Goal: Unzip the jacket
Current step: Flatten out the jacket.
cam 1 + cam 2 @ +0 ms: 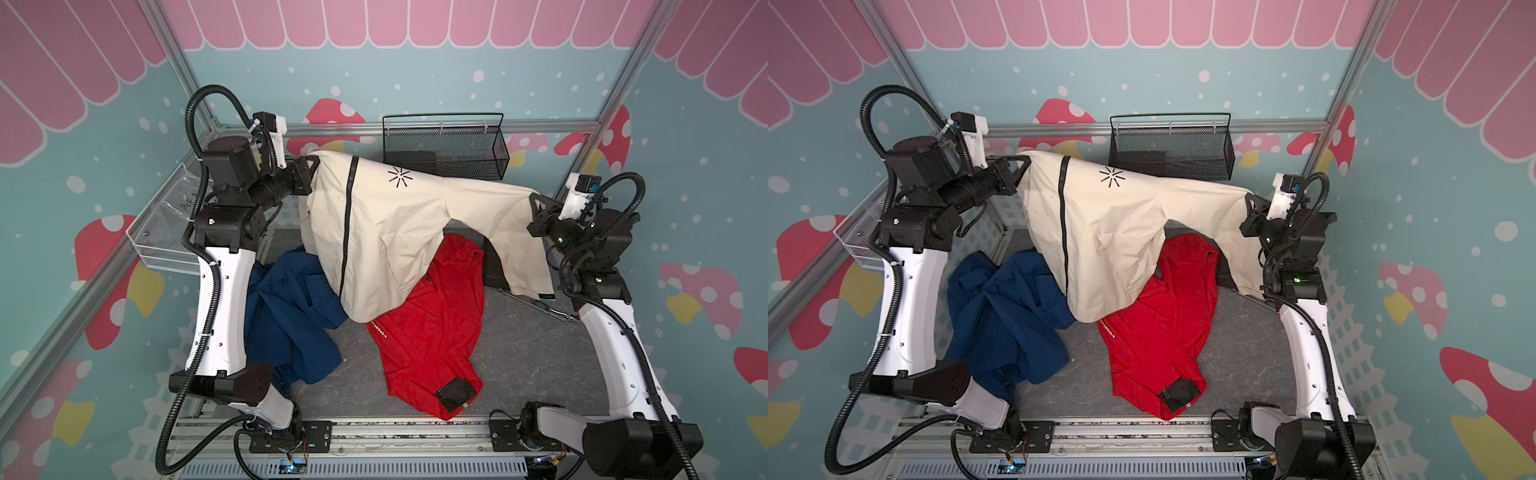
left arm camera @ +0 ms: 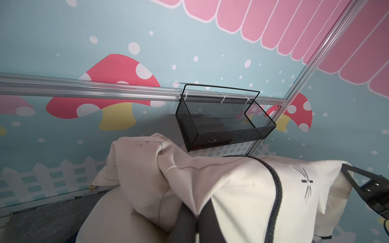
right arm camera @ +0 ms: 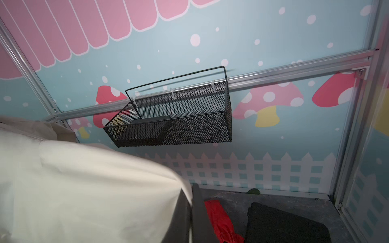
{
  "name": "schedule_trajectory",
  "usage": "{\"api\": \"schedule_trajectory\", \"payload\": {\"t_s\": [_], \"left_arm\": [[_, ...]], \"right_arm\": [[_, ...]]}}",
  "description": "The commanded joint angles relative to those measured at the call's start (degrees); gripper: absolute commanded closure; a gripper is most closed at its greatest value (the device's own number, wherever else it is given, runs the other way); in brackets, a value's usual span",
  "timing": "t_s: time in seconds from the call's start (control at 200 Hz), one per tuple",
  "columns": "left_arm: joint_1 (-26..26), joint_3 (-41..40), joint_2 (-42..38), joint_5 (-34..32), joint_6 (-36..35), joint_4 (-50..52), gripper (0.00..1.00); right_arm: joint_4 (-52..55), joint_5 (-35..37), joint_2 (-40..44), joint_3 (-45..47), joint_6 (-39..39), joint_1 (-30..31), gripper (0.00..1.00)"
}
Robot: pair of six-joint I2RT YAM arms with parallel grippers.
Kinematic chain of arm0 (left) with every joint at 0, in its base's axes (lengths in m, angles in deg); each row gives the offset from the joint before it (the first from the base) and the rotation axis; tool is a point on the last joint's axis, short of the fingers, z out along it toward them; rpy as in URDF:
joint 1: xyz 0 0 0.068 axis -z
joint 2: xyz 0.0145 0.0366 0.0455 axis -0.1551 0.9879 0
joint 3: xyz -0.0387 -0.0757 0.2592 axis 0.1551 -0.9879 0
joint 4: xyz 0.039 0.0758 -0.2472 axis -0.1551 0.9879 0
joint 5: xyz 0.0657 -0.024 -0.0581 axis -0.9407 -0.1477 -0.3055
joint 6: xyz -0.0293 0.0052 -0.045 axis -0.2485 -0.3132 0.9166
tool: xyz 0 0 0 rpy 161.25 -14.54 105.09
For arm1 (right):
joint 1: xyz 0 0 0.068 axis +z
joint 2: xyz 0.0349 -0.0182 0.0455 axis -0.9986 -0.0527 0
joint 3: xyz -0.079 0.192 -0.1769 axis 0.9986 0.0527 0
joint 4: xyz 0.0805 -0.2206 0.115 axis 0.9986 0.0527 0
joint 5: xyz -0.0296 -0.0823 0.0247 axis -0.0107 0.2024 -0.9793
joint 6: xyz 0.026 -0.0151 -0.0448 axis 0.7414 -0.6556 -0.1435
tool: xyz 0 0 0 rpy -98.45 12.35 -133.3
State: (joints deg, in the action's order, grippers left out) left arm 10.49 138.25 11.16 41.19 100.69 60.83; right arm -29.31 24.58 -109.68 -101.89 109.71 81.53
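Note:
A cream jacket (image 1: 395,232) (image 1: 1113,232) hangs stretched above the table between my two grippers. Its black zipper (image 1: 347,224) (image 1: 1064,224) runs closed from the collar down to the hem. My left gripper (image 1: 309,160) (image 1: 1022,164) is shut on the jacket's edge near the collar. In the left wrist view, cream cloth (image 2: 242,189) is pinched between the shut fingers of this gripper (image 2: 196,218), and the zipper (image 2: 277,189) curves past. My right gripper (image 1: 534,203) (image 1: 1248,203) is shut on the jacket's sleeve side. In the right wrist view, that gripper (image 3: 192,202) grips the jacket (image 3: 84,189).
A blue garment (image 1: 291,307) and a red garment (image 1: 436,324) lie on the grey table under the jacket. A black mesh basket (image 1: 449,145) hangs on the back rail. A clear bin (image 1: 162,237) is fixed to the left rail. A black pad (image 3: 284,225) lies at the right.

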Motion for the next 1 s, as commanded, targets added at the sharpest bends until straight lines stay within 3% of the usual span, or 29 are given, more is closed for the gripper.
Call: {"api": "schedule_trajectory", "payload": {"t_s": [0.0,0.285,0.545,0.731,0.946,0.996], "left_arm": [[-2.40,-0.09,-5.85,-2.33,-1.48,-4.99,1.00],[-2.62,-7.19,-14.97,6.91,-3.15,-7.38,1.00],[-2.64,-13.32,-22.56,6.61,1.05,-13.15,1.00],[-2.57,-16.64,-18.52,7.39,4.56,-16.10,1.00],[-1.63,-21.42,-7.50,13.47,8.68,-23.10,1.00],[-1.11,-22.07,-4.19,14.42,8.97,-25.33,0.89]], "right_arm": [[-3.30,6.94,3.60,-2.32,0.77,-2.73,1.00],[-7.13,9.13,10.78,-0.80,2.73,-3.55,1.00],[-9.53,8.81,14.74,-2.11,4.33,-3.58,1.00],[-8.40,8.36,9.78,-0.48,2.91,-3.58,1.00],[-8.40,5.36,-3.14,3.56,0.42,-3.52,1.00],[-9.82,3.69,-7.12,4.41,0.12,-3.51,1.00]]}}
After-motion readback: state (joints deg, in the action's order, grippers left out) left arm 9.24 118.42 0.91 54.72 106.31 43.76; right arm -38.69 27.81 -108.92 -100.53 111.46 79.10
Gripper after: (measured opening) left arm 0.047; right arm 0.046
